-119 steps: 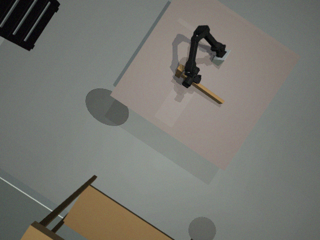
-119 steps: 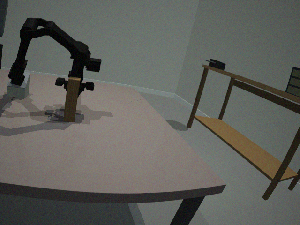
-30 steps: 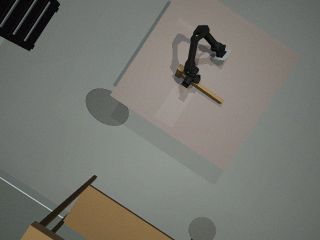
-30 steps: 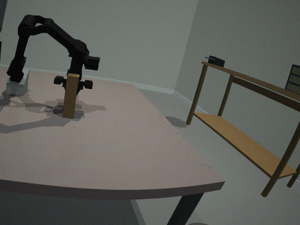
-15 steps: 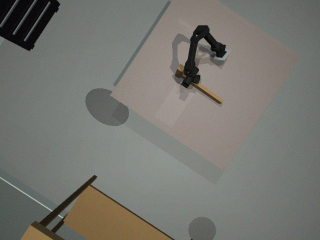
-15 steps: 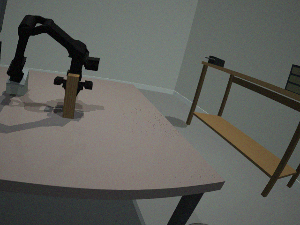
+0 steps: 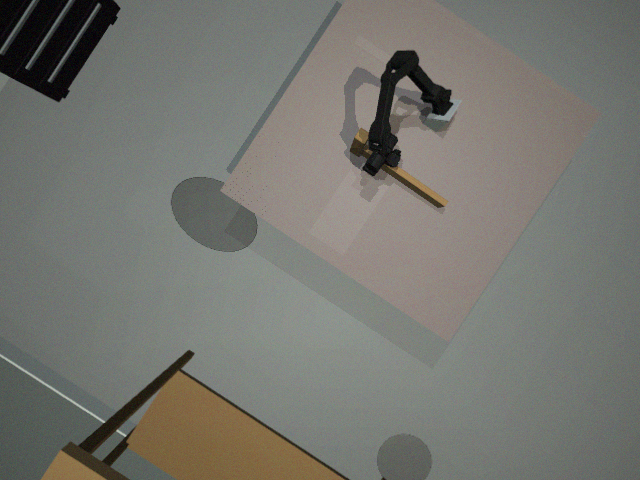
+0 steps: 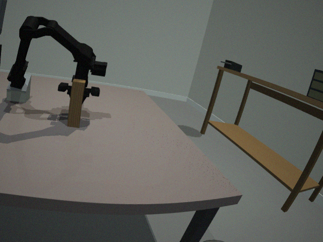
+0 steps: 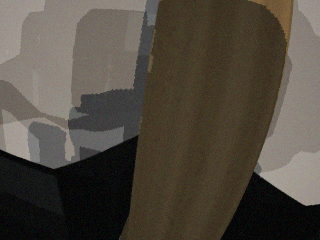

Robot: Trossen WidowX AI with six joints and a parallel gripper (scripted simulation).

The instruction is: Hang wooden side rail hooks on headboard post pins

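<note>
The wooden headboard post stands upright on the pink table. The wooden side rail runs from beside the post toward the lower right in the top view; its far end is low, at or close to the table top. In the exterior view the post hides the rail. My gripper is shut on the rail near its post end, close to the post. The hooks, pins and slot are hidden, so I cannot tell whether the hooks sit on the pins.
The arm's base stands on a pale block on the table. Off the table are a wooden shelf bench and a black slatted object on the floor side.
</note>
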